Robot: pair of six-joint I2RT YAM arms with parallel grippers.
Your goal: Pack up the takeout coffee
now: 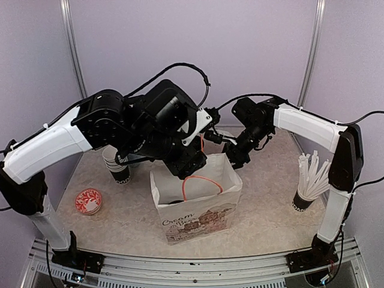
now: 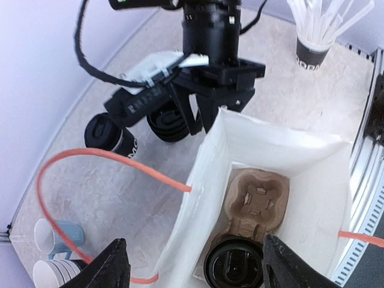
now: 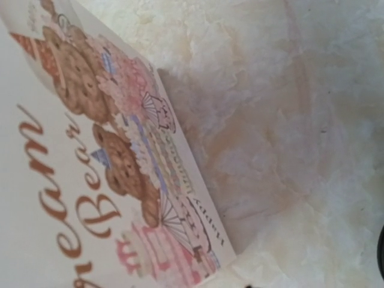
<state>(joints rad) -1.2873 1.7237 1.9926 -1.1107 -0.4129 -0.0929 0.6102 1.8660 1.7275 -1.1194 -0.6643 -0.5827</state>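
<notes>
The left fingers (image 2: 111,267) hang spread over the open paper bag (image 2: 282,150) with nothing between them. Below them one lidded black cup (image 2: 234,264) sits in the cardboard tray (image 2: 258,198) at the bag's bottom. A second lidded cup (image 2: 111,135) sits on the surface (image 2: 120,204) outside the bag, and the right fingers (image 2: 193,111) are at the bag's far rim, though I cannot tell whether they pinch the paper.

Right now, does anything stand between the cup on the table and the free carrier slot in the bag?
Yes. The right fingers, at the bag's far rim, stand between that cup and the bag. The slot itself lies open.
</notes>
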